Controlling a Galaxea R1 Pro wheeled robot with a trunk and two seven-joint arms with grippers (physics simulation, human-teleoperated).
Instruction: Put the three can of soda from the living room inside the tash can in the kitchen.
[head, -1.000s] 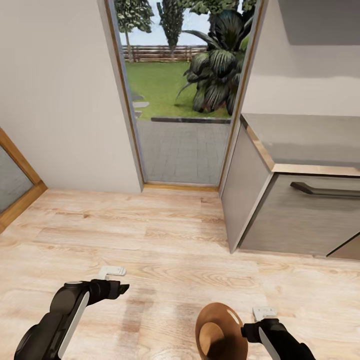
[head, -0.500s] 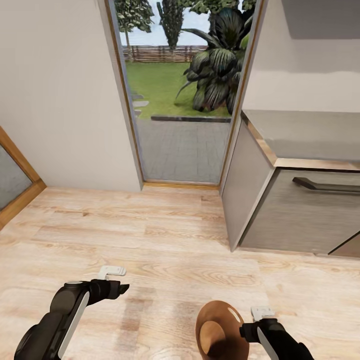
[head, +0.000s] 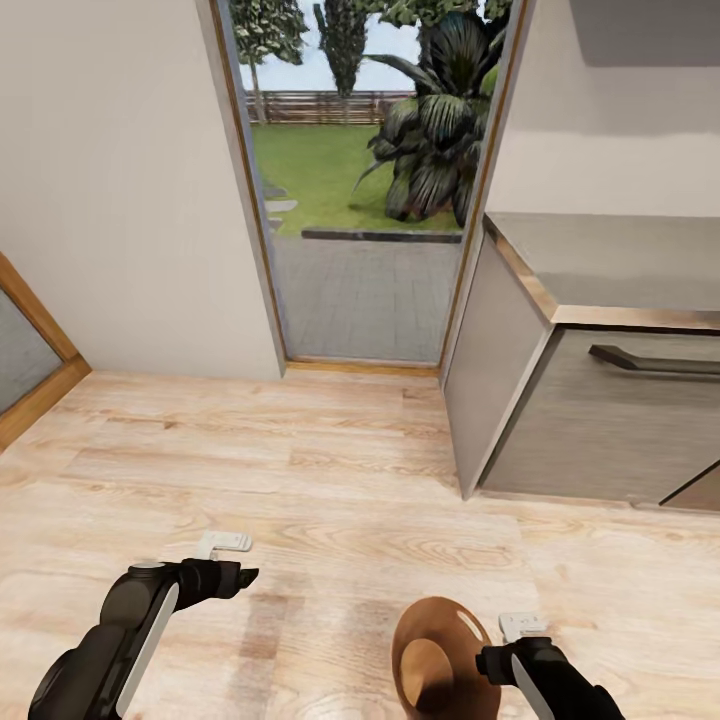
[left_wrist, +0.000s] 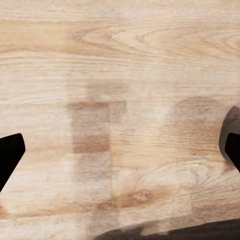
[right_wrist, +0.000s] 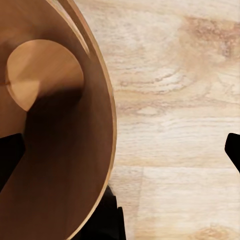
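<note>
Carrying the tash can (head: 435, 665) pinched at its rim in my right claw (head: 505, 645); left claw (head: 235, 560) hangs open, empty. No soda cans visible. Risk, I judge: rim-only pinch slipping, bin dropping onto floor (head: 330, 470) below.

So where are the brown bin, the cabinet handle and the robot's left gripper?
trash can (head: 436, 668), head view, on its inner wall.
cabinet handle (head: 655, 362), head view, on the dark bar.
left gripper (head: 228, 561), head view, between its fingertips.
</note>
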